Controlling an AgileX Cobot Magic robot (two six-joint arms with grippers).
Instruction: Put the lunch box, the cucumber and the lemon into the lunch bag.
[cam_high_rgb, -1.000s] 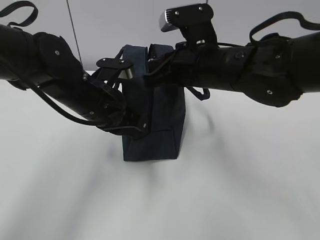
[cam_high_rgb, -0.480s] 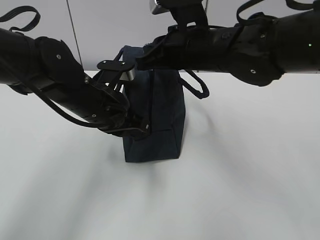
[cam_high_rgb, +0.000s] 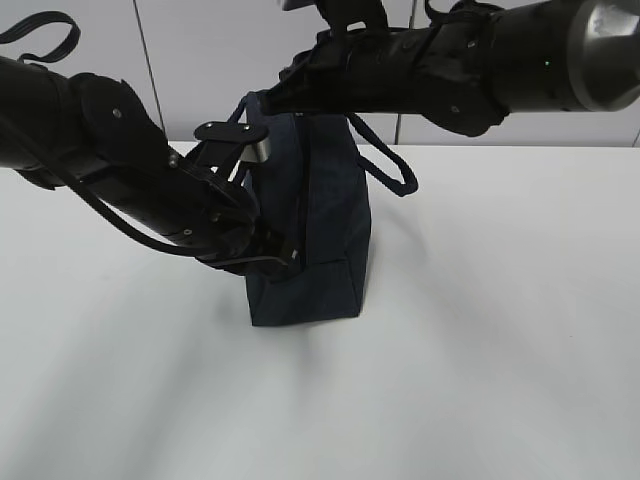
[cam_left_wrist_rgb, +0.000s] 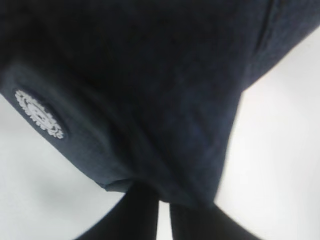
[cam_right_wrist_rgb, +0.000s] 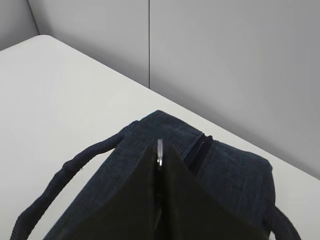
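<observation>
Rising since a sec ago, right gripper (cam_right_wrist_rgb: 159, 150) pinches silver zipper pull (cam_right_wrist_rgb: 160, 151) at top of lunch bag (cam_high_rgb: 325, 230) upright on tabletop (cam_high_rgb: 500, 330), left gripper (cam_high_rgb: 285, 255) clamped on bag's lower side, so unzipping appears underway; box, cucumber, lemon not in view.

You have a dark navy, boxy fabric lunch bag (cam_high_rgb: 318, 235) standing upright on the white worktop (cam_high_rgb: 480, 330), near its middle. One loop handle (cam_high_rgb: 385, 165) droops off the bag's right side. A small round white emblem (cam_left_wrist_rgb: 39, 113) sits on one fabric panel. A silver ring pull (cam_right_wrist_rgb: 160, 151) stands at the top seam, beside the dark zipper line (cam_right_wrist_rgb: 198, 148).
</observation>
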